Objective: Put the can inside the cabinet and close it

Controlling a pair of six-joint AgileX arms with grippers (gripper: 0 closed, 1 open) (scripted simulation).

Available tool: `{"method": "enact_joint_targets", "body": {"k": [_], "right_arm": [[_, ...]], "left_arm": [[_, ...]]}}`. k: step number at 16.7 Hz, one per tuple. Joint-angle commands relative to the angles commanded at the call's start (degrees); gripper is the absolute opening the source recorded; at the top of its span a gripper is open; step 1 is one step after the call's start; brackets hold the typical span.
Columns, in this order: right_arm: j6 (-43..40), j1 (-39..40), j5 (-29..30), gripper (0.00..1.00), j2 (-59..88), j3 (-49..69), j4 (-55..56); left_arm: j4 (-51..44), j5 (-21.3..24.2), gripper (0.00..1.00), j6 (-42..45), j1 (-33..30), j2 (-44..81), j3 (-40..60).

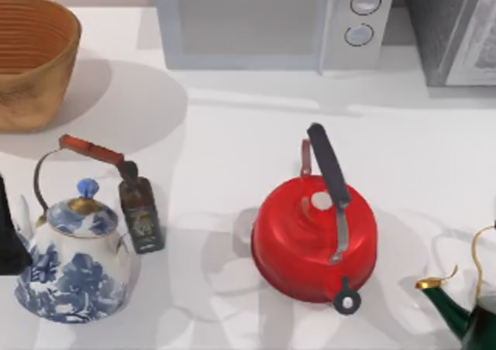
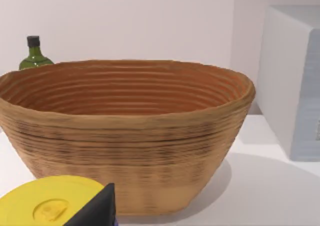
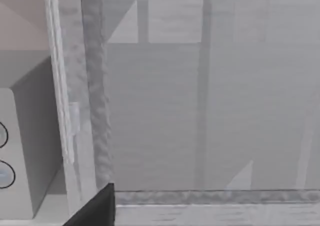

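The can is in the left wrist view. The cabinet (image 1: 453, 32), a dark grey speckled box with a pale grey door panel, stands at the table's back right corner. In the right wrist view the cabinet's pale panel (image 3: 200, 111) and speckled frame (image 3: 94, 86) are close ahead, with one dark finger (image 3: 97, 208) of my right gripper in front of them. My left arm (image 1: 9, 234) is a black shape at the table's left edge. In the left wrist view one dark finger (image 2: 97, 211) of my left gripper lies beside the can's yellow round lid (image 2: 47, 206).
A white microwave (image 1: 271, 21) stands at the back centre and a woven basket (image 1: 31, 60) at the back left. A blue-and-white kettle (image 1: 74, 261), a dark brown bottle (image 1: 141, 211), a red kettle (image 1: 314, 238) and a green kettle (image 1: 469, 311) crowd the front. A green bottle (image 2: 34, 56) stands behind the basket.
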Motion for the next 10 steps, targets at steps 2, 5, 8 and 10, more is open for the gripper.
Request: {"method": "enact_joint_targets", "body": {"k": [2,5,8,10], "right_arm": [[0.0,-7.0,-6.9,1.0,11.3,1.8,7.5],[-0.2,-16.7,-17.1,1.0,27.1,4.5,18.8],[-0.5,-24.4,-25.1,1.0,39.3,7.2,28.8],[-0.7,-27.8,-28.5,1.0,45.0,8.7,33.8]], "left_arm": [[0.0,0.0,1.0,0.0,0.0,0.0,0.0],[0.0,0.0,1.0,0.0,0.0,0.0,0.0],[0.0,0.0,1.0,0.0,0.0,0.0,0.0],[0.0,0.0,1.0,0.0,0.0,0.0,0.0]]}}
